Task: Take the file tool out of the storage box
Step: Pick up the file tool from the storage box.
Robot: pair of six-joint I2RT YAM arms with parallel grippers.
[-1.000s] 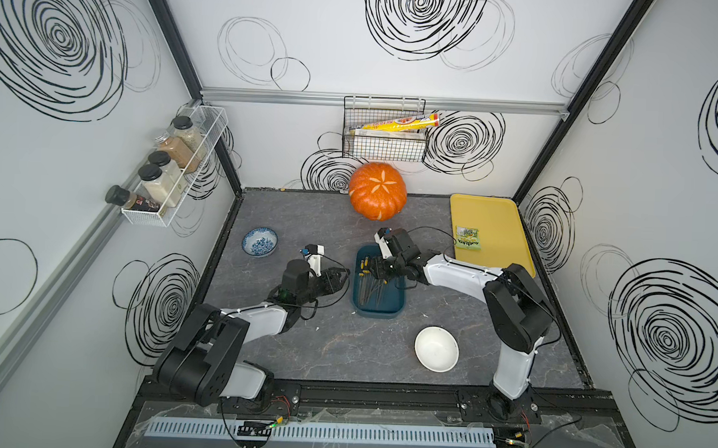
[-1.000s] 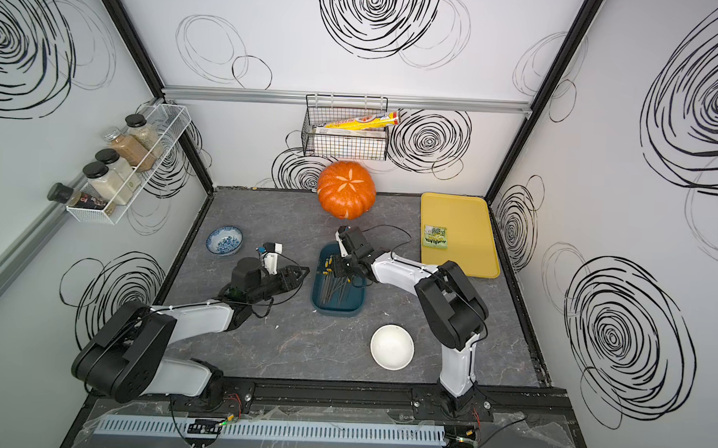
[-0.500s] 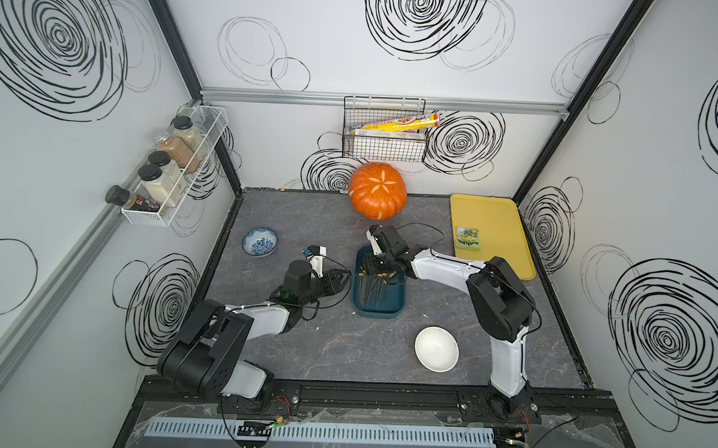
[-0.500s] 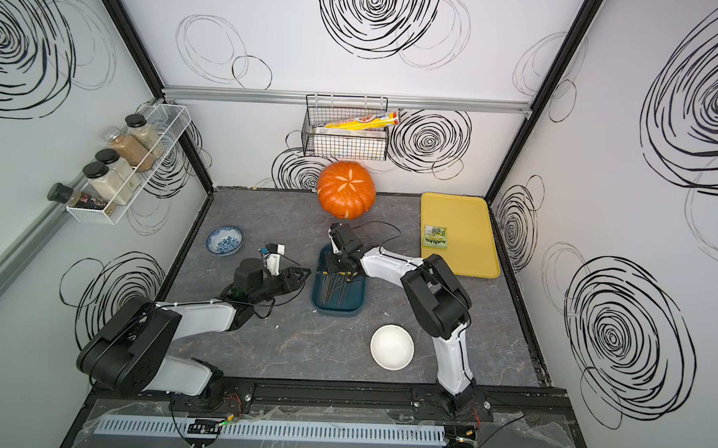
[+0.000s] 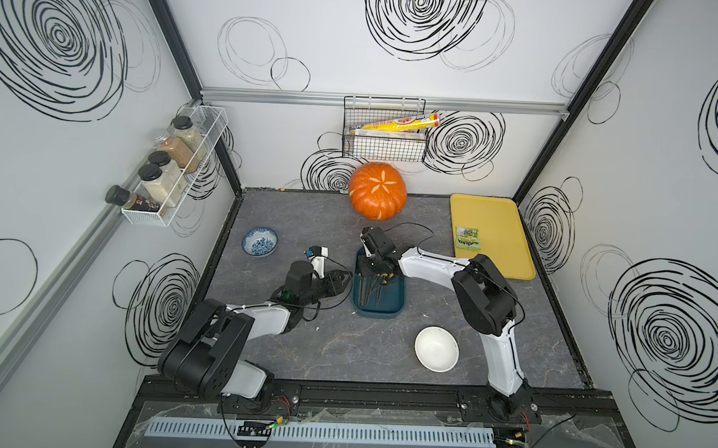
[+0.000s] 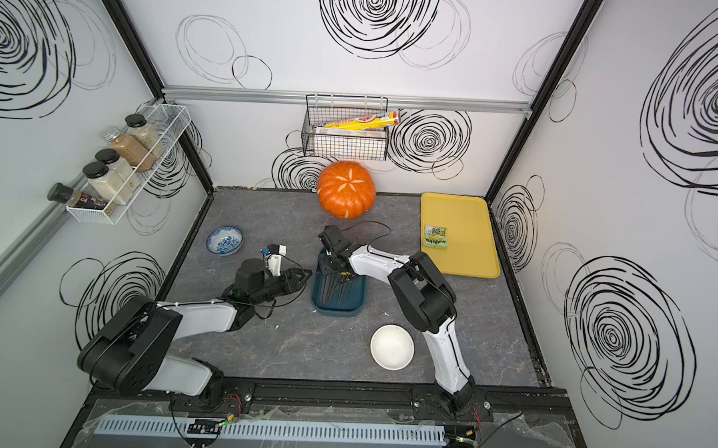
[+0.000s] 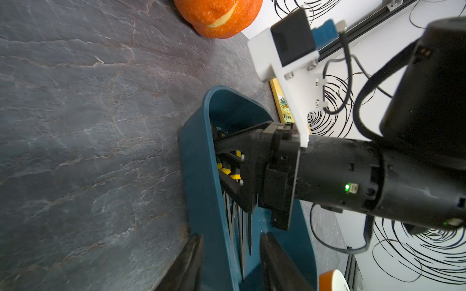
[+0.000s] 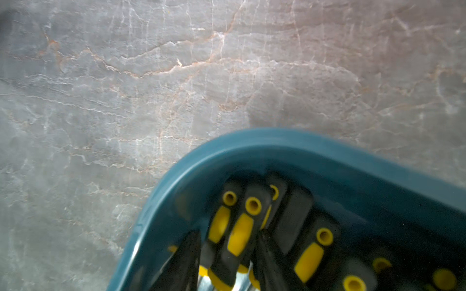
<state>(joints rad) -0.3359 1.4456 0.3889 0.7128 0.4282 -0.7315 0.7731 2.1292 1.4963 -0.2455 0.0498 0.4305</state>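
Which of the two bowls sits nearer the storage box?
The plain white bowl, just off the front corner of the dark teal storage box, on the robot's right. The blue-patterned bowl sits farther off, on its left.

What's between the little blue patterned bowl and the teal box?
Only the left arm: its wrist with the white camera mount, and its tool at the storage box wall. Both top views show it.

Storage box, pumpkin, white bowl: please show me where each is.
storage box (image 5: 378, 312): in a top view, its near wall.
pumpkin (image 5: 377, 191): in a top view, middle of its top.
white bowl (image 5: 436, 348): in a top view, bare inside.
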